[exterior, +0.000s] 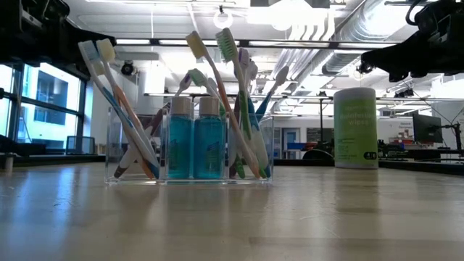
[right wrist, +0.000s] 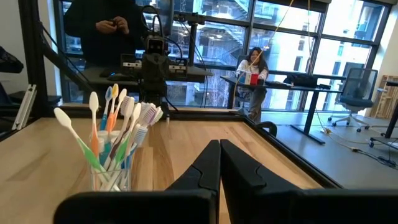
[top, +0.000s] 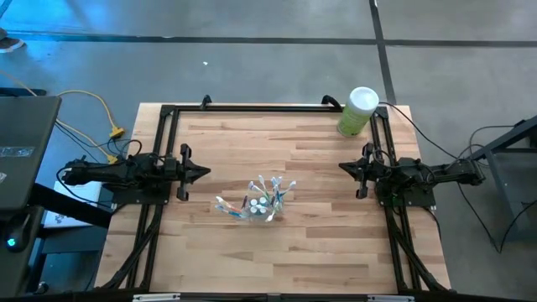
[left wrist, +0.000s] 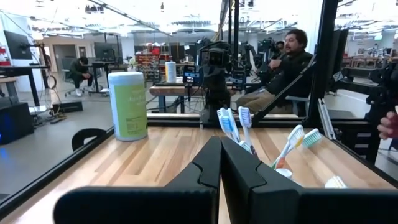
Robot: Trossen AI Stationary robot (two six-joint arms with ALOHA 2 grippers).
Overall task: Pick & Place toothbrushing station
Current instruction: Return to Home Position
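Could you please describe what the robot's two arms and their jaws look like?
The left arm and right arm are slim, jointed and black, on black frame rails. The left gripper and right gripper each carry two flat, dark, wedge-shaped jaws tapering to a point. I see no markings. A yellow cable lies near the left arm's base.

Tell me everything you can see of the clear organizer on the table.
The organizer is a low, clear plastic box with straight walls, standing upright near the middle of the wooden table. It looks split into side-by-side sections: two teal bottles stand in the middle, and toothbrushes lean outward from the sections on either side, heads up. Only the table and its contents touch it. The left gripper and right gripper sit apart at the sides.
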